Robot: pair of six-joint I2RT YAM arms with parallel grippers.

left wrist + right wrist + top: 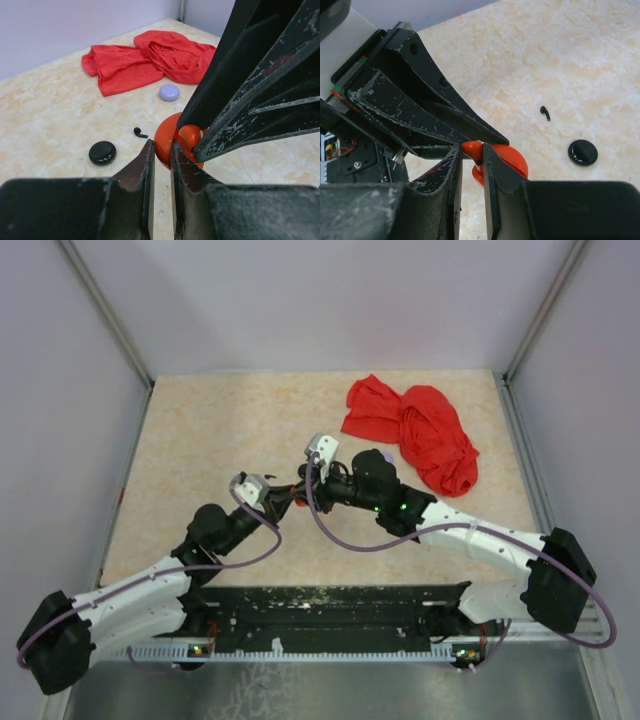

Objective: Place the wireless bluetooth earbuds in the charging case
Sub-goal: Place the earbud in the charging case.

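The table (pixel 200 440) is pale and marbled, with a crumpled red cloth (pixel 420 435) at its far right. The arms meet in front of the cloth. There the left gripper (pixel 161 145) and right gripper (pixel 471 147) face each other over an open red earbud case held above the table. A lavender disc (pixel 169 92) lies just in front of the cloth. Another charging case (pixel 102 152), a glossy black puck, sits on bare table near the grippers. It is closed. One black earbud (pixel 140 133) lies near it but not touching; the second is not visible.

The red case seems to be what is being handled now, and it is a task piece. It would be best held steady while the red earbud goes in, since a drop could knock the tiny earbud away.

Both pairs of jaws are nearly together, the left apparently pinching the red case, the right a small red earbud at it.
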